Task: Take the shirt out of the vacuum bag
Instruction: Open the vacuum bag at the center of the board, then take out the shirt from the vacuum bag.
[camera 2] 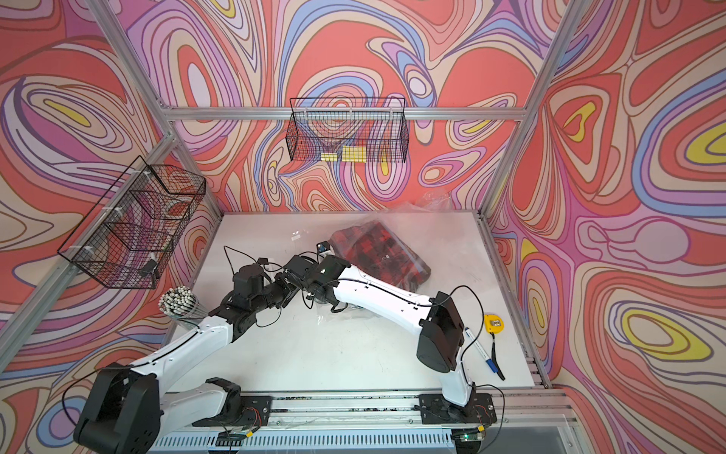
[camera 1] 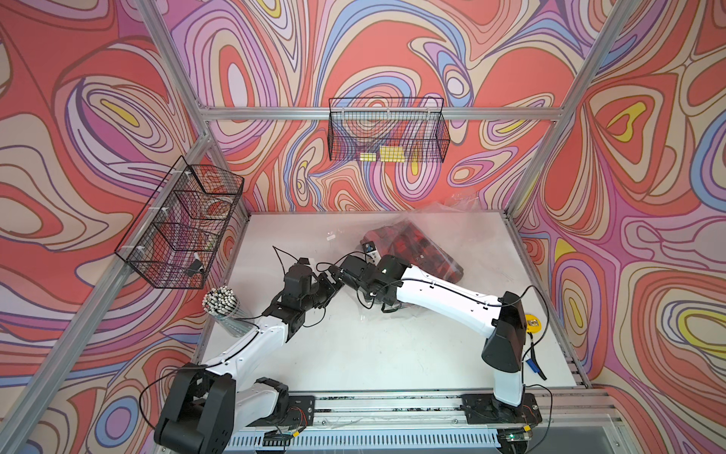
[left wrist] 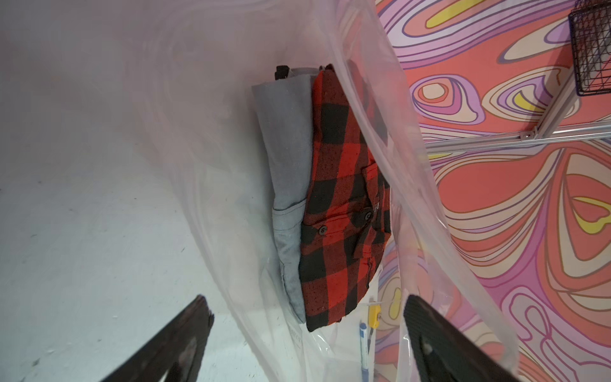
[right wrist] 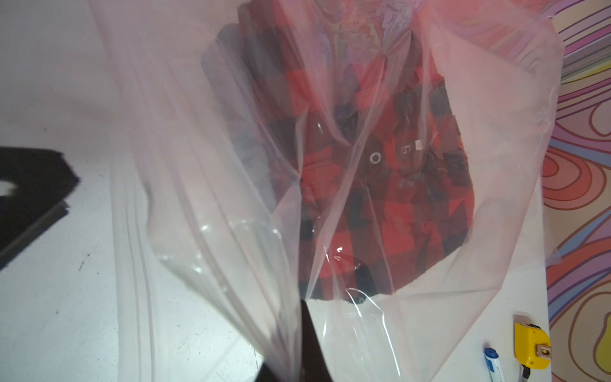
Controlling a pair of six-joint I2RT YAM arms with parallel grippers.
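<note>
The red-and-black plaid shirt (camera 1: 416,247) (camera 2: 377,247) lies folded inside the clear vacuum bag (camera 1: 451,220) (camera 2: 416,216) at the back right of the white table. In the left wrist view, the shirt (left wrist: 340,198) shows its grey lining through the bag's raised film (left wrist: 380,115). My right gripper (right wrist: 304,330) (camera 1: 341,271) is shut on a bunched edge of the bag (right wrist: 198,165) and holds it up, with the shirt (right wrist: 380,185) seen through the plastic. My left gripper (left wrist: 305,299) (camera 1: 329,282) stands open right beside it, with loose film hanging between its fingers (left wrist: 185,334).
A yellow tape measure (camera 2: 494,323) and a blue pen (camera 2: 481,350) lie near the table's right edge. A cup of white-tipped sticks (camera 1: 220,302) stands at the left edge. Wire baskets hang on the left wall (camera 1: 184,220) and back wall (camera 1: 387,129).
</note>
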